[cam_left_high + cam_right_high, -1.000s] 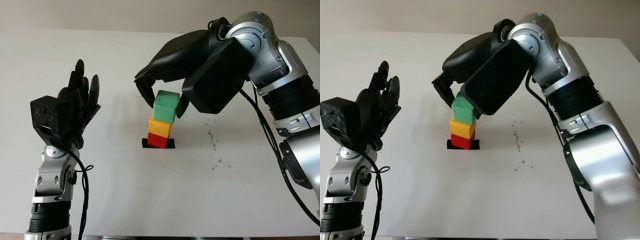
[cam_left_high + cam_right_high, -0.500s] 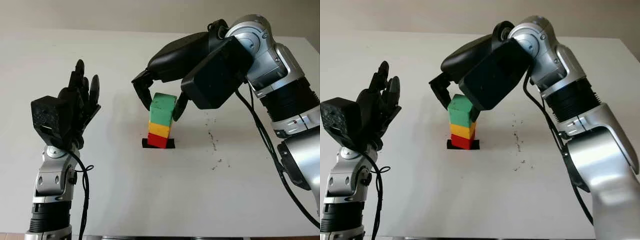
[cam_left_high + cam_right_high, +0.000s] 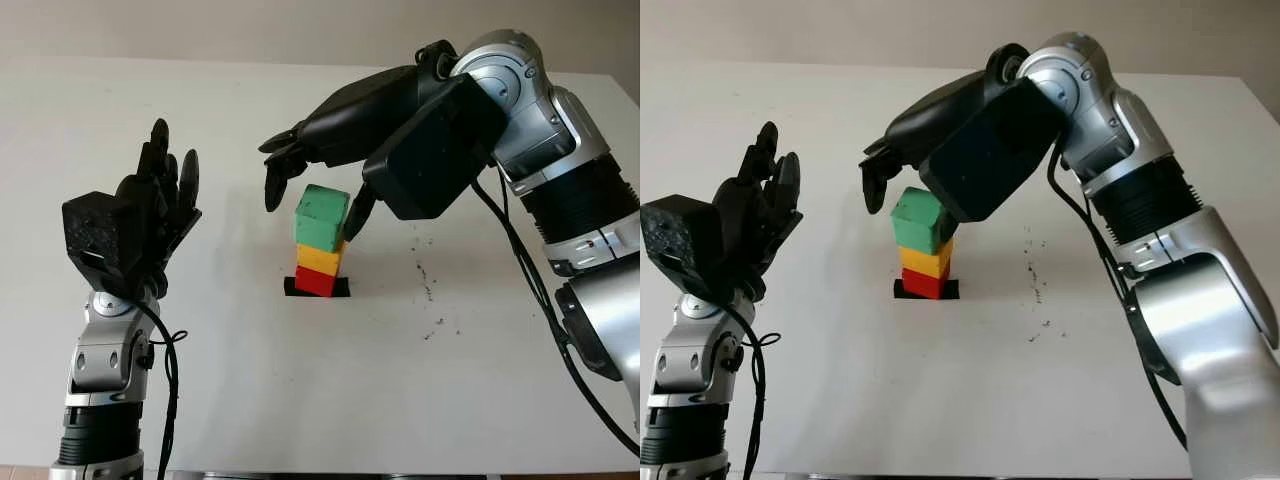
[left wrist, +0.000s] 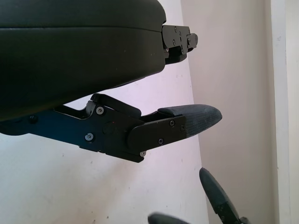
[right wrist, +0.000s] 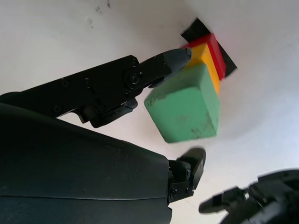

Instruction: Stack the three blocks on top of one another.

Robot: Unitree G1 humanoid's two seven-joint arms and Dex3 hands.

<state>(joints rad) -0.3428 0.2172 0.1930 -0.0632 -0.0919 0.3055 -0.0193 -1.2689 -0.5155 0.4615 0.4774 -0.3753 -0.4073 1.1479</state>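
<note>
A green block (image 3: pixel 322 218) sits on a yellow block (image 3: pixel 320 259), which sits on a red block (image 3: pixel 315 282), forming one stack on a black tape mark (image 3: pixel 290 288) in the middle of the white table (image 3: pixel 300 400). The green block is turned a little against the yellow one. My right hand (image 3: pixel 312 203) is open around the green block's top. Its fingers (image 3: pixel 274 188) hang clear to the left, and its thumb tip (image 5: pixel 174 57) lies close against the stack's right side near the green block (image 5: pixel 184 105). My left hand (image 3: pixel 150 215) is open, raised at the left, away from the stack.
Small black specks (image 3: pixel 430 275) mark the table to the right of the stack. The right forearm (image 3: pixel 560 170) arches over the table's far right. The left arm (image 3: pixel 105 400) rises from the near left edge.
The right hand's fingers have swung up and away from the green block, letting it go. The green block has settled lower onto the yellow one. The left hand has not moved.
</note>
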